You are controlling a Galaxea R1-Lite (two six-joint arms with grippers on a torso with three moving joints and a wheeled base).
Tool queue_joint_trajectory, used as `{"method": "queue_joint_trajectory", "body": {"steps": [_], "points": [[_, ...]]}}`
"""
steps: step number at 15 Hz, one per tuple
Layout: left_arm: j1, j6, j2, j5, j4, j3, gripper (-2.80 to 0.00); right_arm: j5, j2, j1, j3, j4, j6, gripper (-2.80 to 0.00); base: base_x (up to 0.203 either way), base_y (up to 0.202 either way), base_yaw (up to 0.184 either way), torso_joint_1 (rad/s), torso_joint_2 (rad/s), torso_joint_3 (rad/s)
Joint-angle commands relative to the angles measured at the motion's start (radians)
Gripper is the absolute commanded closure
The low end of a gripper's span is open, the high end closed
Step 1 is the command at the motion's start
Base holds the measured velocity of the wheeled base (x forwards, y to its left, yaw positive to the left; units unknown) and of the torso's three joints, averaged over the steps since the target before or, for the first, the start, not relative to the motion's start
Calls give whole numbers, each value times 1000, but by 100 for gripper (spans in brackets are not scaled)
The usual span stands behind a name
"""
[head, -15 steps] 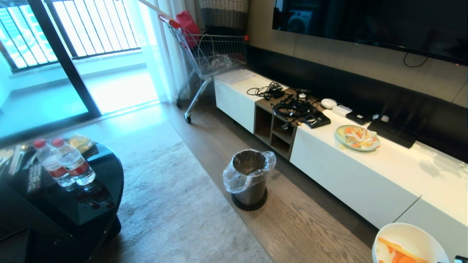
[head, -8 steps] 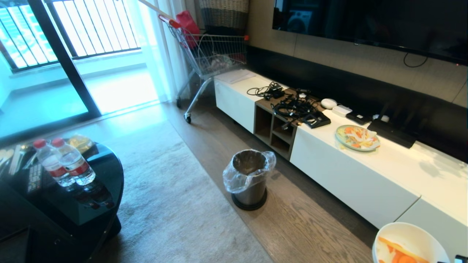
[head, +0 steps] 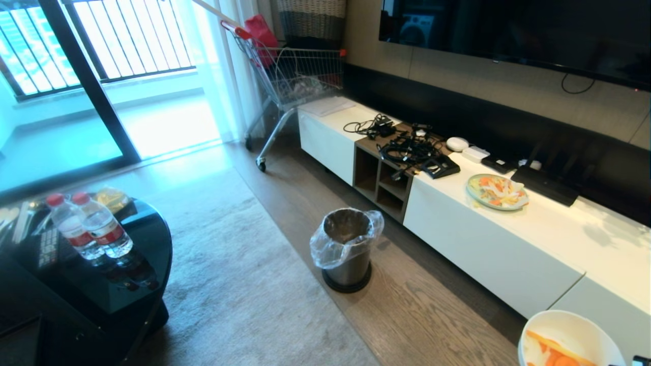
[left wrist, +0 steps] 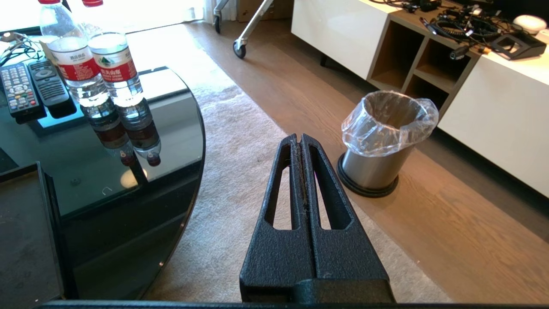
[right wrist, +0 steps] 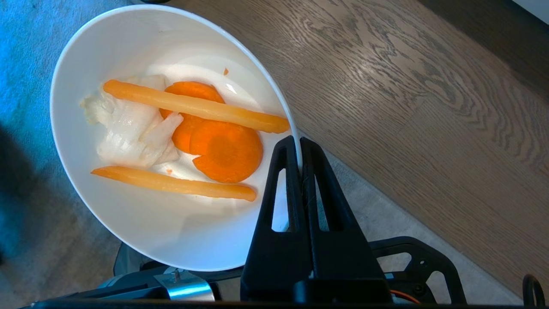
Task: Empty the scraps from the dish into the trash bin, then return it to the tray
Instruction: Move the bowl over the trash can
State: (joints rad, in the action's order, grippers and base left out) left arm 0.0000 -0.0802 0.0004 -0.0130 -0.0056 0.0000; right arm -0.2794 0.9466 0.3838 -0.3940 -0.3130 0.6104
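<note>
The dish (right wrist: 128, 223) is a white bowl held over the floor, with my right gripper (right wrist: 299, 143) shut on its rim. Inside lie the scraps (right wrist: 201, 128): orange carrot strips and slices and a pale whitish piece. In the head view the dish (head: 574, 328) shows at the bottom right corner. The trash bin (head: 348, 244), metal with a clear liner, stands on the wood floor well to the left of and beyond the dish. My left gripper (left wrist: 299, 138) is shut and empty above the rug, with the trash bin (left wrist: 381, 141) ahead of it. A corner of the black tray (left wrist: 21, 240) lies on the round table.
The glossy black table (head: 137, 239) carries two water bottles (head: 91, 226) and remotes (left wrist: 34, 86). The long white TV cabinet (head: 488, 244) holds a pale-green plate of scraps (head: 497, 191) and tangled cables (head: 407, 147). A shopping cart (head: 292, 76) stands farther back, and a rug (head: 239, 284) lies between the table and the bin.
</note>
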Motion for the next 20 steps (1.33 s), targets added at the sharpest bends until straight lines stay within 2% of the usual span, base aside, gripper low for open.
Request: {"method": "queue_joint_trajectory", "body": {"steps": [1, 20], "points": [[0, -1, 0, -1, -1, 0, 0, -1, 1, 1, 4, -1, 3, 0, 0, 0, 0, 0, 0, 0], [0, -1, 0, -1, -1, 0, 0, -1, 0, 3, 2, 0, 3, 0, 0, 0, 0, 0, 0, 0]]}}
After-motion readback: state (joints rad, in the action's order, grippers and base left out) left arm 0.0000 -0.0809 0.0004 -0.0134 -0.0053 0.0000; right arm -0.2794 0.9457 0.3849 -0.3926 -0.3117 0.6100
